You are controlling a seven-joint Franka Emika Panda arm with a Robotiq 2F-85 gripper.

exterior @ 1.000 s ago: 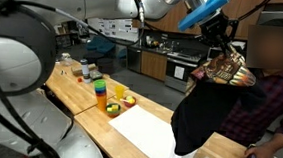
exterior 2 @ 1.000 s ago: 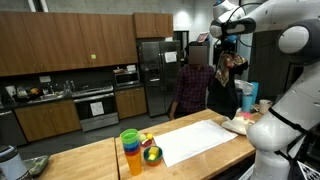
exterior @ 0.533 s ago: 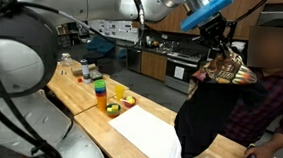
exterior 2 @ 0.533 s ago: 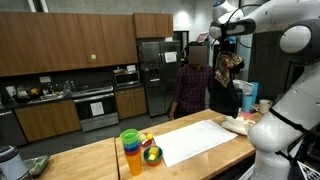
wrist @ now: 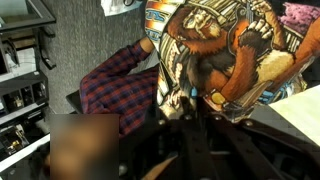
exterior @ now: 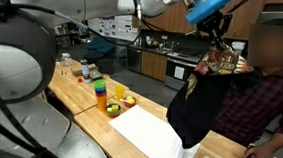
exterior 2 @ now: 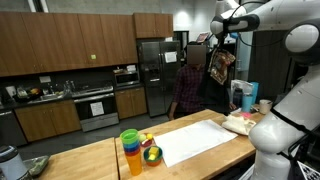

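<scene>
Since the earlier frames the gripper [exterior: 218, 38] has swung the black printed shirt [exterior: 200, 108] slightly up and away from the person [exterior: 273, 93], and it hangs over the white sheet [exterior: 145, 137] on the wooden table [exterior: 84, 107]. The pincer is clamped nearly shut on a bunch of fabric at the shirt's top, but its fingers are buried in cloth in both exterior views and only a dark blur in the wrist view. The hem overlaps the sheet there, so contact can't be judged, and the person is cut off at the frame edge.
</scene>
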